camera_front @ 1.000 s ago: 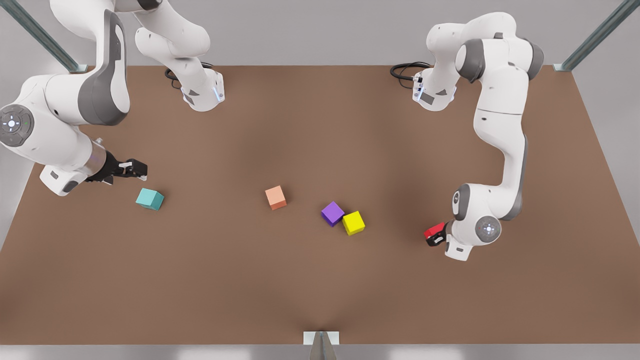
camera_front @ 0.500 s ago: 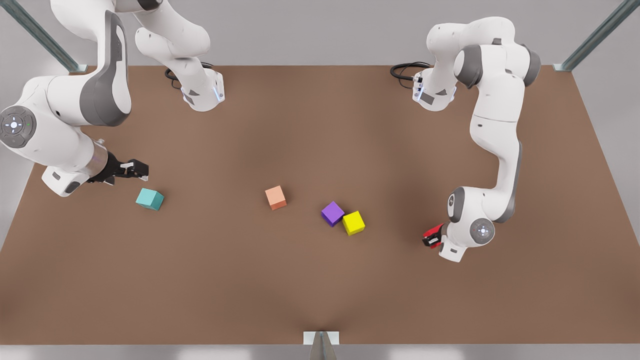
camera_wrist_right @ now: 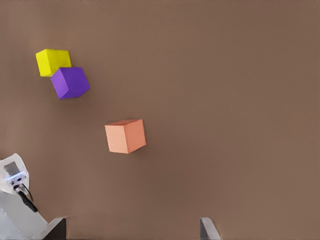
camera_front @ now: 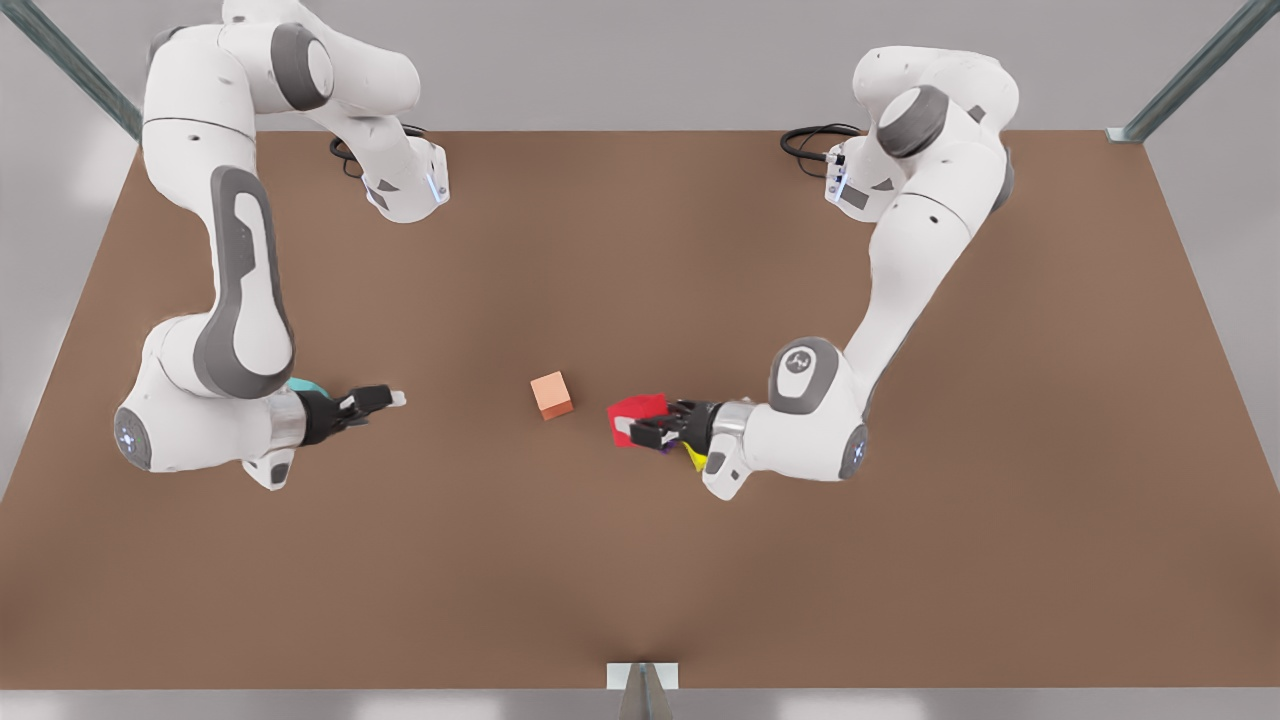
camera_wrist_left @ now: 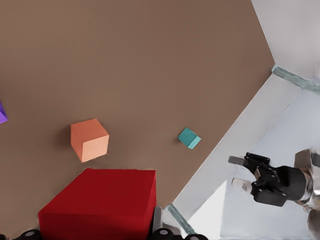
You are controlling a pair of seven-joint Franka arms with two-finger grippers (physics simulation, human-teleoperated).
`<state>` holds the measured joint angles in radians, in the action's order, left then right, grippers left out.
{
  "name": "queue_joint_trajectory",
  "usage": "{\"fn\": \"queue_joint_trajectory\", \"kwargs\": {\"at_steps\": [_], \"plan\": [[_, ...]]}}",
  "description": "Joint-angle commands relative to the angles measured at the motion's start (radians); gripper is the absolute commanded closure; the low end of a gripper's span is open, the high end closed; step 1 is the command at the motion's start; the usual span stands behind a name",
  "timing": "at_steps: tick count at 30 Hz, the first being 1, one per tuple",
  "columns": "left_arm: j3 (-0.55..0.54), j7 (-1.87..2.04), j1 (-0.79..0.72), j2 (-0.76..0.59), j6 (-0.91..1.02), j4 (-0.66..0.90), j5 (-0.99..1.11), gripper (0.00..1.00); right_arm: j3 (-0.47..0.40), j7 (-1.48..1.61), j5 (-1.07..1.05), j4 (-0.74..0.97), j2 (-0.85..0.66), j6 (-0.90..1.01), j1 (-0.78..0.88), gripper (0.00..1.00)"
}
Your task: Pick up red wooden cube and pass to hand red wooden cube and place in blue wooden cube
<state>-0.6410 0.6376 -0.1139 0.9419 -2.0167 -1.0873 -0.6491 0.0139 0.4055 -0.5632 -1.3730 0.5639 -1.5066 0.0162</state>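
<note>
Front view: the left gripper (camera_front: 650, 432) clamps the red wooden cube (camera_front: 636, 418) above the desk (camera_front: 640, 600), centre-right. The right gripper (camera_front: 388, 399) waits open, well apart. A misaligned handover could drop the cube.

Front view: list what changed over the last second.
The left gripper, shut on the red wooden cube, carried it toward the centre, over the purple and yellow cubes. The right gripper swung inward past the blue wooden cube. The orange cube stayed put.
</note>
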Motion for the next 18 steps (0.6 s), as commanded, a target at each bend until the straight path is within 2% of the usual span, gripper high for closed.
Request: {"fn": "queue_joint_trajectory", "kwargs": {"at_steps": [1, 3, 4, 7, 18], "plan": [[-0.017, -0.229, 0.000, 0.024, -0.057, 0.004, -0.222, 0.31, 0.004, 1.111, -0.262, 0.078, 0.083, 0.031, 0.002, 0.00], [-0.019, -0.442, 0.002, 0.060, -0.054, 0.004, -0.300, 0.38, 0.008, 1.363, -0.394, 0.065, 0.094, 0.010, 0.005, 0.00], [-0.019, -0.550, 0.000, 0.069, -0.057, 0.001, -0.319, 0.38, 0.008, 1.530, -0.446, 0.065, 0.116, -0.044, 0.001, 0.00], [-0.019, -0.783, -0.018, 0.075, -0.080, 0.012, -0.320, 0.37, 0.008, 1.721, -0.616, 0.035, 0.137, -0.095, 0.010, 0.00], [-0.019, -0.863, -0.018, 0.121, -0.094, 0.021, -0.445, 0.37, 0.009, 1.756, -0.814, 0.002, 0.172, -0.123, 0.123, 0.00]]}}
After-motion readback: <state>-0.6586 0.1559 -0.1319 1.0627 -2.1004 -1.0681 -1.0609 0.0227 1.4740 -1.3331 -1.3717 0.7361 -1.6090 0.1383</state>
